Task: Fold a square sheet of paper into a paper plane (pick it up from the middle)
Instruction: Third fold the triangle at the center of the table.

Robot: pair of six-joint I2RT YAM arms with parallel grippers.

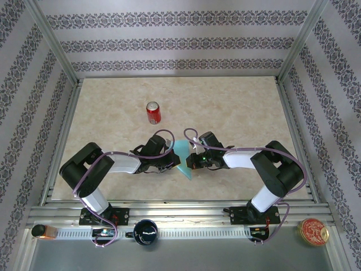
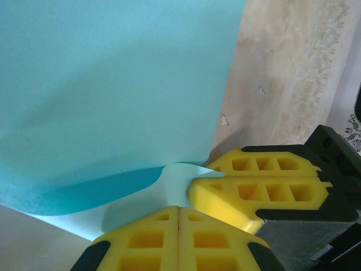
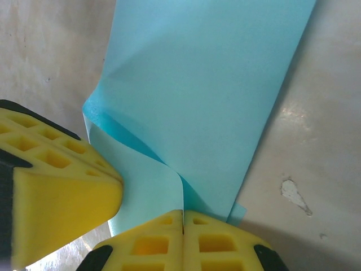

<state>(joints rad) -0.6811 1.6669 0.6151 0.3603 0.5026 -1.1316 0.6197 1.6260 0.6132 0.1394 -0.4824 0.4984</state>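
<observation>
The turquoise sheet of paper (image 1: 182, 158) is folded into layers and lies between my two grippers at the table's middle. From above it narrows to a point toward the near edge; I cannot tell whether it has the paper plane's shape. My left gripper (image 1: 174, 160) is shut over the paper's (image 2: 113, 84) lower fold, its pads (image 2: 152, 237) pressed together. My right gripper (image 1: 192, 160) is shut on the paper (image 3: 208, 84) from the other side, and a curled layer runs into its pads (image 3: 214, 240). The two grippers' fingertips nearly touch.
A red soda can (image 1: 153, 112) stands upright behind the grippers, left of centre. On the near rail sit a black cup (image 1: 146, 231), a round red tin (image 1: 313, 231) and an orange-lidded item (image 1: 42, 231). Patterned walls and metal posts enclose the table (image 1: 237, 107).
</observation>
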